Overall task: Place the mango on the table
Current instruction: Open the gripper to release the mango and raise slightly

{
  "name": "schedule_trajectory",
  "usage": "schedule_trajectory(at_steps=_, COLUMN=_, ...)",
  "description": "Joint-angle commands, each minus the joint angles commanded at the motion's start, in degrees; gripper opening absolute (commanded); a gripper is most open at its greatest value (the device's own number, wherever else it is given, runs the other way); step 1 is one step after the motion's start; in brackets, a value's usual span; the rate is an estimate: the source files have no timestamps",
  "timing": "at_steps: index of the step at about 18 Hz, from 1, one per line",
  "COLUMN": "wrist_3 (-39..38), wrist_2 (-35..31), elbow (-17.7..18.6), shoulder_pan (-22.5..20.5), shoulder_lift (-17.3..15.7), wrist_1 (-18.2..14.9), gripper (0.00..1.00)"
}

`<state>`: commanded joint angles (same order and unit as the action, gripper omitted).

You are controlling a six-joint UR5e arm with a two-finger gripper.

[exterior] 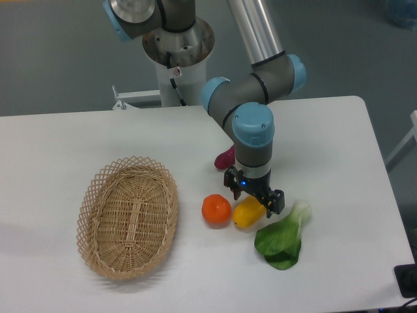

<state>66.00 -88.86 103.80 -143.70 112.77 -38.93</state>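
Mango [246, 213] lies on the table [339, 163] under the spread tool [255, 193]
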Motion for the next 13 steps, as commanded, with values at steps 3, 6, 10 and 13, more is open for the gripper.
schedule_trajectory(at_steps=3, wrist_3=0.1, wrist_2=0.1, elbow=-0.5, shoulder_pan=-0.2, shoulder_lift=-0.4, wrist_1=-0.1, gripper=1.0)
schedule_trajectory(at_steps=6, wrist_3=0.2, wrist_2=-0.1, elbow=-1.8, shoulder_pan=-0.5, shoulder_lift=-1.7, wrist_1=-1.0, gripper=1.0)
schedule_trajectory(at_steps=10, wrist_3=0.9, wrist_2=-0.1, elbow=-1.8, shoulder_pan=-1.2, shoulder_lift=-2.5, wrist_1=-2.2, gripper=1.0)
schedule_trajectory(at_steps=13, wrist_3=2.2, wrist_2=0.7, elbow=-1.7, shoulder_pan=-2.1, shoulder_lift=-3.5, wrist_1=-3.3, gripper=1.0)
